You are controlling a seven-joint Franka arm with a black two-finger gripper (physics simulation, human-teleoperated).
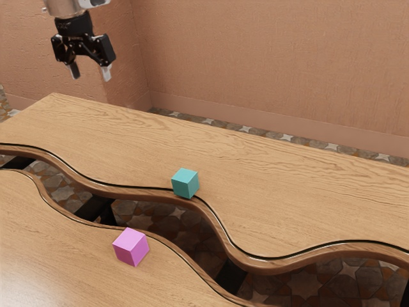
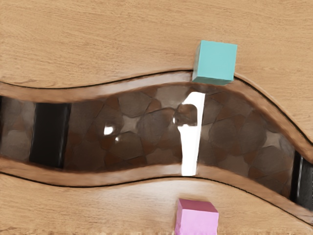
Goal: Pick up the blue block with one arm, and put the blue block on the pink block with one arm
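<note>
Raised high: the black two-finger gripper (image 1: 91,73), its fingers (image 1: 106,72) spread wide with nothing between them.
The small teal-blue cube (image 1: 185,183) (image 2: 215,61) sits well below and apart from the fingers, at the wavy edge of a wooden tabletop (image 1: 268,173). The small pink cube (image 1: 131,246) (image 2: 197,218) lies farther from them, across the gap (image 1: 160,224).

Exterior view: from the side and a bit above, far back, looking down across the wavy table (image 1: 268,173). Wrist view: from high on the arm, looking straight down. Seen in the 2 views: blue block (image 1: 185,183), pink block (image 1: 131,246), gap (image 1: 172,230) between them.
</note>
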